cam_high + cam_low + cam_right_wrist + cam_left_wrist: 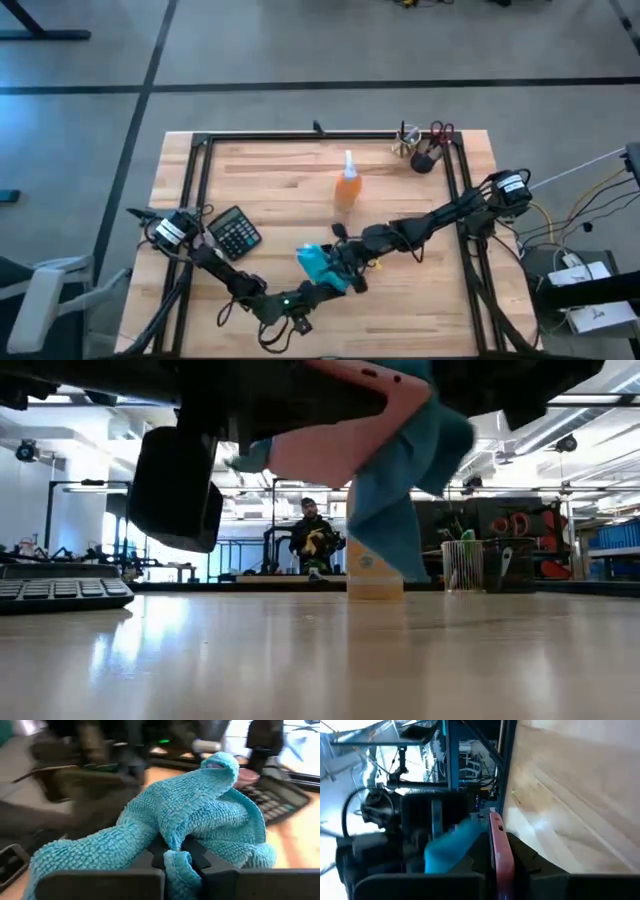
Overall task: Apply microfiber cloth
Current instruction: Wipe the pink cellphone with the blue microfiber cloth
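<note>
The turquoise microfiber cloth is bunched in my right gripper, near the table's front middle. Beside it, my left gripper is shut on a flat phone with a pink rim. In the low view the cloth drapes over the phone's right end and hangs below it, both above the table. The left wrist view shows the pink rim edge-on with the cloth against one face. The contact between the cloth and the phone's face is blurred. My left gripper pinches the phone between its two fingers, the pink rim standing edge-on in the gap. The phone is lifted clear of the table. My right gripper pinches a bunched fold of the cloth, several layers, between its fingers. The rest of the cloth billows slack ahead of the fingers, off the table, and lies against the phone.
An orange spray bottle stands at the table's middle, behind the grippers. A calculator lies at the left. A wire holder with scissors sits at the far right corner. A person sits in the room beyond.
</note>
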